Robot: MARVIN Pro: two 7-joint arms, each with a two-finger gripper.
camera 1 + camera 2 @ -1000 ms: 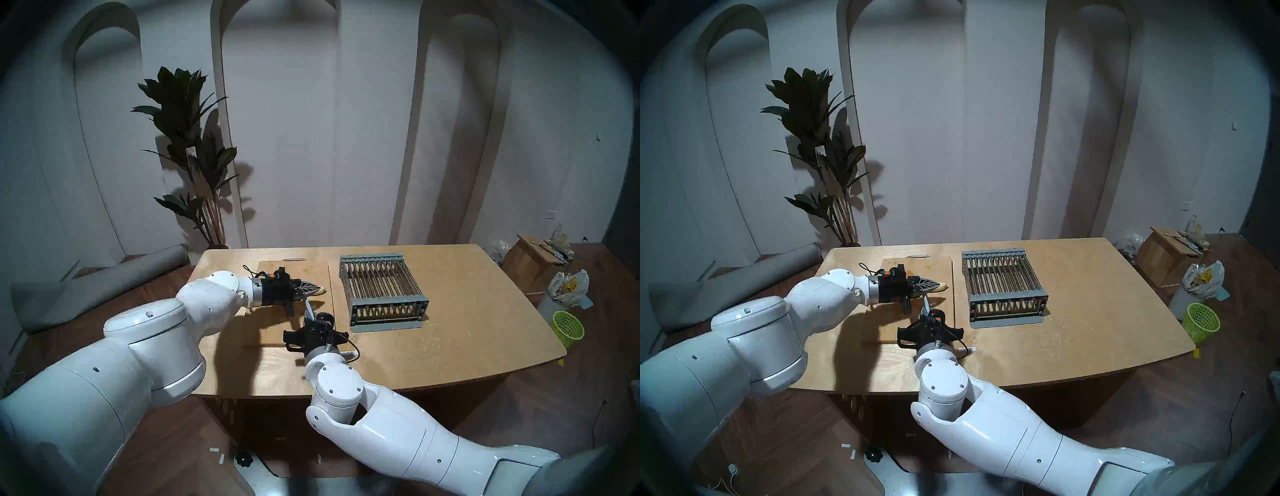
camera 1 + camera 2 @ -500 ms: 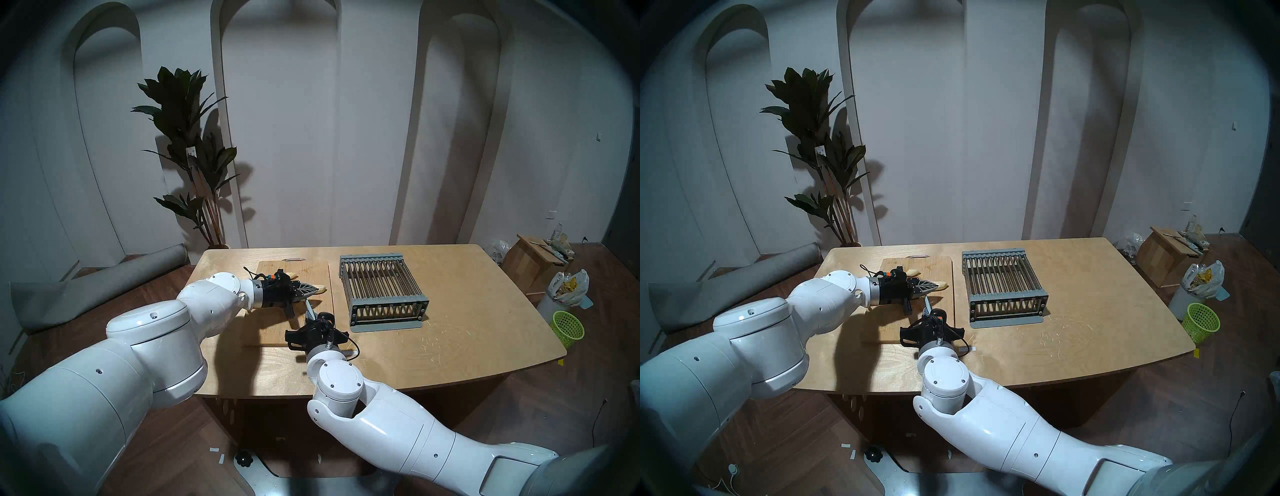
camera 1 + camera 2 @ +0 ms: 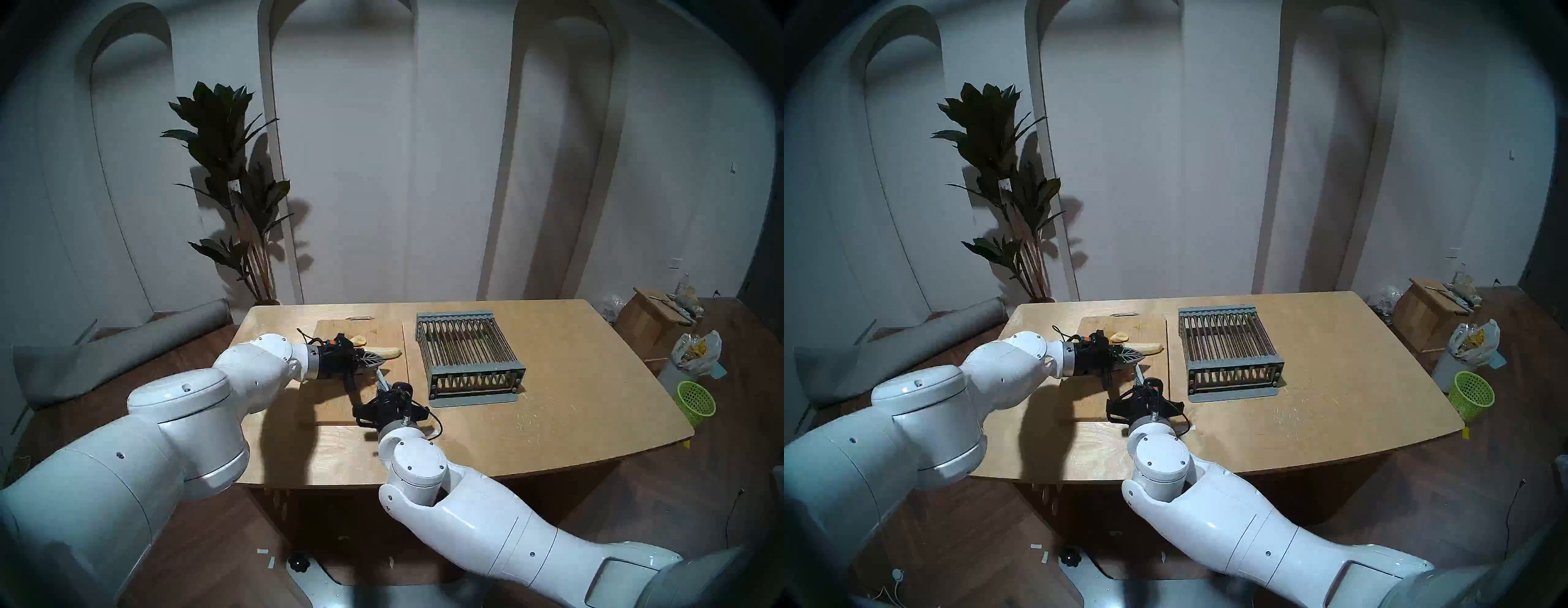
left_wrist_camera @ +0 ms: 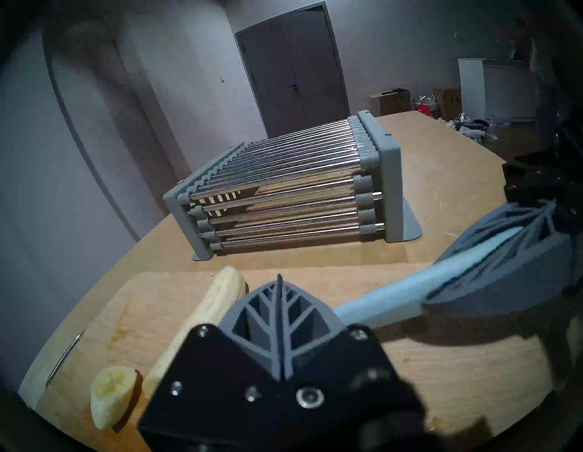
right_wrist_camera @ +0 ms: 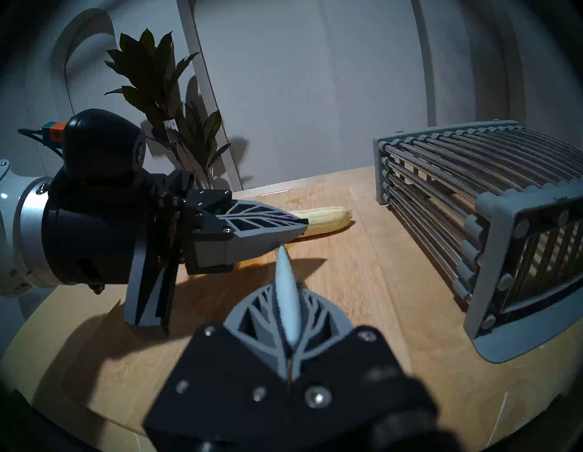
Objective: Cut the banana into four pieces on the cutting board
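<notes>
1. Since a second ago the left gripper (image 3: 373,358) has sunk a little, and we now see far more of the banana (image 3: 388,352) and a cut end piece (image 4: 110,394) just beside it, both on the cutting board (image 3: 382,331).
2. We read that as one cut done, two left.
3. Left fingers are pressed together on nothing, lying along the banana; we cannot tell if they touch it.
4. Right gripper (image 5: 288,318) pinches a pale-blue knife (image 4: 394,303), its tip close to the left fingers, so that spot is tight.
5. Banana tip sits near the board's right edge, with the grey rack (image 3: 466,352) just beyond; open board lies on the near side.
</notes>
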